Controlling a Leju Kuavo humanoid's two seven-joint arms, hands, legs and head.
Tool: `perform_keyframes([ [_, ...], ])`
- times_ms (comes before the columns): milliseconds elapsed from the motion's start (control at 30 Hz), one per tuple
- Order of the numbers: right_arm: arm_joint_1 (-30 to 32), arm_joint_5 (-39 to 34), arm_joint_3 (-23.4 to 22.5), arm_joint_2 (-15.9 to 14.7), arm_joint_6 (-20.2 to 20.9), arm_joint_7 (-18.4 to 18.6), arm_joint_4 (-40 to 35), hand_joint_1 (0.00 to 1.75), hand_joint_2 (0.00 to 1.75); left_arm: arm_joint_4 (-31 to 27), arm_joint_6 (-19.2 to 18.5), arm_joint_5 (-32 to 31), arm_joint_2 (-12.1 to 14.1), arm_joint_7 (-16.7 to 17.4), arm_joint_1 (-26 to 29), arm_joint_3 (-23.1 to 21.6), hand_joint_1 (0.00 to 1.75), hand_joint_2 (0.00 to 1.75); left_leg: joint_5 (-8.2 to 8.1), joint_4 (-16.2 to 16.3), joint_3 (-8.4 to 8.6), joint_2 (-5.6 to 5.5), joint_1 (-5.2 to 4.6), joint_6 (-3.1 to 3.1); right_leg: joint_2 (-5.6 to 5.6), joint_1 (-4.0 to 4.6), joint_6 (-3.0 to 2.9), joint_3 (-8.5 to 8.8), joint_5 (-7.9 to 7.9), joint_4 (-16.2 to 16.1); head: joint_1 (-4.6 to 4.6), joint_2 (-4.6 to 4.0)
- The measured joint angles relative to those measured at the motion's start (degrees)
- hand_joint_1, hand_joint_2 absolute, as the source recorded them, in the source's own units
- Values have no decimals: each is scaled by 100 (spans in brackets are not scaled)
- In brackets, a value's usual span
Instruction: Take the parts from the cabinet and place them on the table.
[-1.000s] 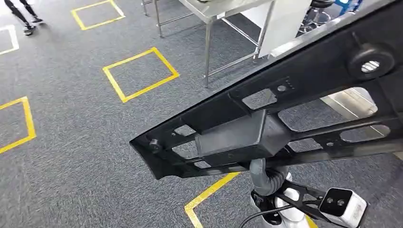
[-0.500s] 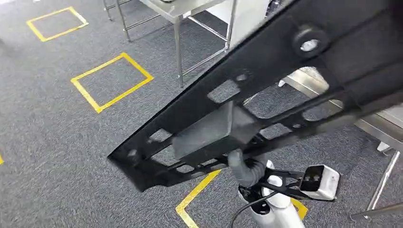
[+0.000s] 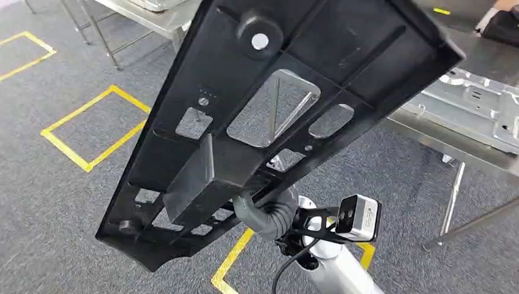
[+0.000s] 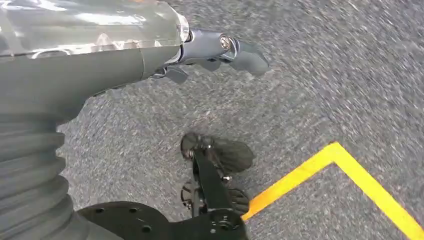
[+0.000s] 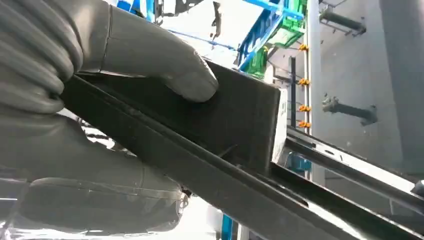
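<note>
A long black plastic part (image 3: 269,104) with several cut-out windows stretches across the head view, from low on the left to the top right. My right hand (image 3: 262,215) holds it from underneath, near the box-shaped block (image 3: 196,184). In the right wrist view the thumb (image 5: 165,60) presses on that block (image 5: 235,120), with the other fingers wrapped under the part's rail. My left hand (image 4: 215,50) hangs over the carpet with nothing in it, its fingers apart.
A steel table (image 3: 428,138) stands at the right, with a silver sheet-metal part (image 3: 477,104) lying on it and thin legs (image 3: 453,196) below. Another steel table (image 3: 153,18) is at the top left. Yellow tape squares (image 3: 92,128) mark the grey carpet.
The whole picture has shifted as the camera turned: the right-hand table with the metal part has come into view. The black part, still held, now points up and to the right.
</note>
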Motion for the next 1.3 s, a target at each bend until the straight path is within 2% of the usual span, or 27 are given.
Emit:
perform_keyframes([
  [100, -20, -37, 2, -39, -18, -9, 2, 175, 175, 0, -2, 15, 0, 2, -24, 7, 0, 175, 16, -31, 8, 135, -13, 114, 153, -14, 120, -25, 34, -49, 2, 0],
  [133, -33, -44, 2, -52, -22, -9, 2, 175, 175, 0, -4, 15, -28, 2, -48, 7, 0, 175, 49, -75, 28, 234, 17, 170, -24, -17, 138, -37, -29, 32, 2, 0],
  [167, -65, -59, 2, -68, -26, -13, 4, 175, 175, 0, -4, 17, -26, -2, -54, 9, 0, 175, 46, -90, 34, 281, 5, 213, -335, 19, 156, -148, -178, 242, 4, 0],
  [200, -86, -59, 4, -70, -31, -13, 4, 175, 175, 0, -4, 17, -26, -4, -43, 13, 0, 175, 43, -89, 29, 357, -19, 222, -520, 17, 176, -372, -422, 687, 2, 0],
  [267, -83, -63, 6, -77, -31, -13, 13, 175, 175, 0, -7, 17, -26, -4, -11, 24, 0, 175, 25, -84, 30, 517, -50, 247, -609, 13, 190, -808, -758, 1549, 2, 0],
  [300, -83, -70, 6, -85, -33, -13, 28, 175, 175, 0, -4, 17, -26, -4, -9, 28, 0, 175, 17, -76, 29, 598, -62, 258, -614, 13, 188, -931, -781, 1773, 2, 0],
  [333, -83, -74, 6, -94, -46, -13, 37, 175, 175, 0, -4, 20, -26, -4, -15, 31, 0, 175, 4, -71, 36, 673, -74, 259, -616, 15, 179, -885, -634, 1663, 2, 0],
  [400, -86, -96, 6, -103, -112, -11, 44, 175, 175, 0, -4, 24, -33, -4, -25, 31, 0, 175, -30, -61, 73, 788, -94, 253, -697, 32, 120, -425, -153, 798, 2, 0],
  [433, -86, -111, 6, -103, -144, -11, 41, 175, 175, 0, 2, 37, -44, -7, -31, 35, 0, 175, -52, -60, 104, 833, -103, 245, -893, 66, 55, -104, 75, 223, 2, 0],
  [467, -84, -118, 4, -103, -160, -15, 44, 175, 175, 0, 4, 46, -57, -7, -34, 37, 0, 175, -66, -68, 125, 884, -117, 225, -1164, 141, -18, 13, -40, -10, 2, 0],
  [600, 69, -22, -42, -101, -179, -59, -7, 175, 175, 0, 46, 85, -85, 24, -34, 57, 0, 175, -102, -99, 188, 1108, -138, 114, -905, 164, -72, -11, 25, -64, 2, 0],
  [633, 93, 17, -59, -96, -179, -55, -44, 175, 175, 0, 55, 83, -87, 28, -45, 57, 0, 175, -159, -75, 177, 1096, -133, 85, -838, 66, -107, 43, 77, -138, 2, 0],
  [700, 56, 37, -96, -79, -192, -22, -74, 175, 175, 0, 53, 66, -92, 37, -57, 57, 0, 175, -469, 440, -28, 617, -95, 40, -716, 54, -151, 42, 94, -163, 0, 0],
  [767, 80, 50, -131, -77, -201, -24, -74, 175, 175, 0, 52, 17, -98, 39, -35, 57, 0, 175, -869, 1338, -461, 497, -74, -2, -565, 53, -161, 38, 91, -163, 2, 0],
  [800, 144, 55, -164, -94, -199, -92, -72, 175, 175, 0, 46, 11, -98, 39, -18, 57, 0, 175, -928, 1658, -632, 478, -71, -21, -473, 54, -160, 39, 92, -156, 2, 0],
  [833, 211, 63, -197, -127, -186, -188, -70, 175, 175, 0, 42, 11, -98, 37, -12, 57, 0, 175, -822, 1649, -653, 476, -69, -30, -391, 49, -155, 44, 91, -147, 2, 0],
  [867, 263, 70, -219, -166, -186, -268, -66, 175, 175, 0, 42, 13, -98, 28, -13, 57, 0, 175, -589, 1363, -544, 469, -60, -34, -302, 38, -142, 46, 85, -130, 2, 0],
  [900, 291, 83, -232, -192, -173, -324, -66, 175, 175, 0, 37, 20, -98, 22, -17, 57, 0, 175, -293, 888, -342, 437, -42, -42, -217, 27, -119, 46, 71, -100, 2, 0],
  [933, 310, 85, -243, -216, -144, -392, -66, 175, 175, 0, 37, 24, -98, 13, -18, 57, 0, 175, -13, 353, -101, 320, -13, -44, -135, 15, -86, 44, 48, -61, 2, 0],
  [967, 340, 92, -249, -242, -105, -459, -59, 175, 175, 0, 35, 37, -98, 4, -10, 59, 0, 175, -49, 111, 21, 54, 14, -25, -73, 10, -48, 29, 28, -32, 2, 0],
  [1000, 358, 101, -258, -267, -83, -501, -50, 175, 175, 0, 26, 44, -101, -13, -8, 61, 0, 175, -82, -13, 51, 11, 1, 9, 0, 24, -14, -17, 17, 28, 2, 0],
  [1100, 472, 111, -280, -356, -81, -555, -37, 175, 175, 0, 26, 57, -101, -37, -28, 61, 0, 175, -66, 34, 51, 154, -45, 117, 149, -10, 108, -57, 82, -37, 2, 0],
  [1133, 482, 111, -286, -383, -81, -564, -37, 175, 175, 0, 26, 57, -118, -42, -41, 61, 0, 175, -25, -27, 65, 230, 21, 181, 140, -2, 136, -69, 56, -17, 2, 0],
  [1167, 488, 109, -302, -400, -81, -575, -37, 175, 175, 0, 26, 57, -122, -44, -50, 61, 0, 175, -15, -54, 82, 290, -1, 219, -185, 23, 159, -100, -14, 79, 2, 0],
  [1200, 484, 109, -315, -415, -81, -575, -35, 175, 175, 0, 26, 57, -122, -46, -44, 61, 0, 175, -14, -60, 84, 352, -15, 274, -443, 24, 185, -244, -204, 376, 2, 0],
  [1233, 491, 109, -315, -424, -81, -579, -35, 175, 175, 0, 26, 57, -122, -46, -27, 61, 0, 175, -15, -58, 76, 426, -31, 279, -557, 13, 210, -493, -444, 867, 2, 0],
  [1300, 520, 114, -315, -453, -72, -581, -17, 175, 175, 0, 28, 57, -122, -53, 2, 63, 0, 175, -27, -55, 71, 582, -46, 293, -596, -11, 243, -878, -689, 1621, 2, 0],
])
